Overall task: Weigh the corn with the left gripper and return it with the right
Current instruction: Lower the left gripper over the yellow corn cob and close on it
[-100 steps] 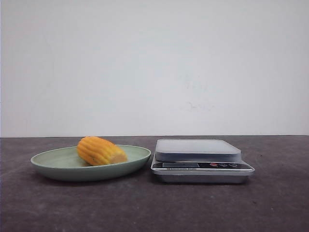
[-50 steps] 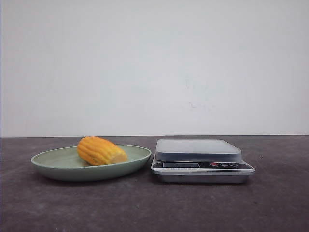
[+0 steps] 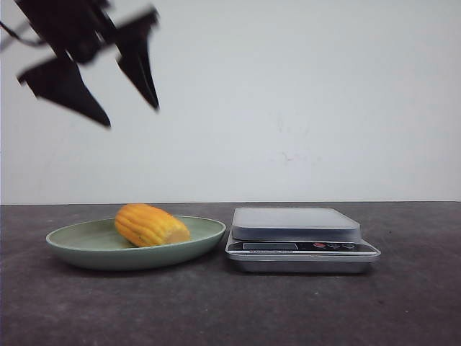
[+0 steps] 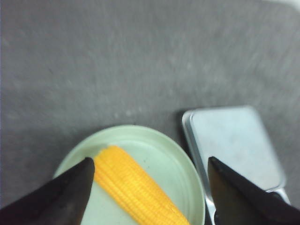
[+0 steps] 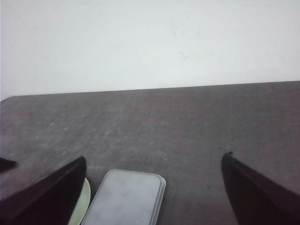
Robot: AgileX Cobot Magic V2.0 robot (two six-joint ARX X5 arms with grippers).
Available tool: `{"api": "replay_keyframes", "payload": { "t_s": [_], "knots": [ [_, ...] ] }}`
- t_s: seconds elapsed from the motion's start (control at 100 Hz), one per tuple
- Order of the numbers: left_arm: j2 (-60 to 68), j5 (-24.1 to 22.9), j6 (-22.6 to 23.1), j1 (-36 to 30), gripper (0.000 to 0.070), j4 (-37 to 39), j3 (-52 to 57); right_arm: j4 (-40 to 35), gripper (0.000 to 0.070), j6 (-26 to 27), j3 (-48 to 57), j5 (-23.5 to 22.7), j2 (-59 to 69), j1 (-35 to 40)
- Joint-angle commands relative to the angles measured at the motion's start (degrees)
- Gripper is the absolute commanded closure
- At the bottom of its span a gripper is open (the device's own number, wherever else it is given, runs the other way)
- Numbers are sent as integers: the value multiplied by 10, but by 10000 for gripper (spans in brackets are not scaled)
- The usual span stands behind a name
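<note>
The corn (image 3: 151,225), a stubby orange-yellow cob piece, lies on its side in the green plate (image 3: 72,249) at the left of the table. My left gripper (image 3: 132,116) hangs high above the plate, open and empty. In the left wrist view the corn (image 4: 136,187) lies in the plate (image 4: 180,157) far below the open left gripper (image 4: 150,160). The silver scale (image 3: 295,223) stands just right of the plate with a bare platform. My right gripper (image 5: 155,157) is open and empty, pointing nearly level out over the table; it is out of the front view.
The dark grey table (image 3: 230,310) runs to a white wall (image 3: 288,101) at the back. An edge of the plate (image 5: 82,201) shows beside the scale in the right wrist view.
The left gripper has come into the front view at the upper left, where no arm showed before. Corn, plate and scale have not moved.
</note>
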Motion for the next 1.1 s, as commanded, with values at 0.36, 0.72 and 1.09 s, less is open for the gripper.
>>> {"api": "replay_keyframes", "payload": {
  "t_s": [0.36,0.72,1.09],
  "knots": [
    [132,-54,-26,-51,224,-20,7,-4,114,-7,14,-3,3,2],
    [172,-75,-46,-85,259,-24,7,-7,114,-7,14,-14,3,2],
    [171,-85,-21,-93,696,-26,7,-17,115,-7,14,-14,3,2]
  ]
}}
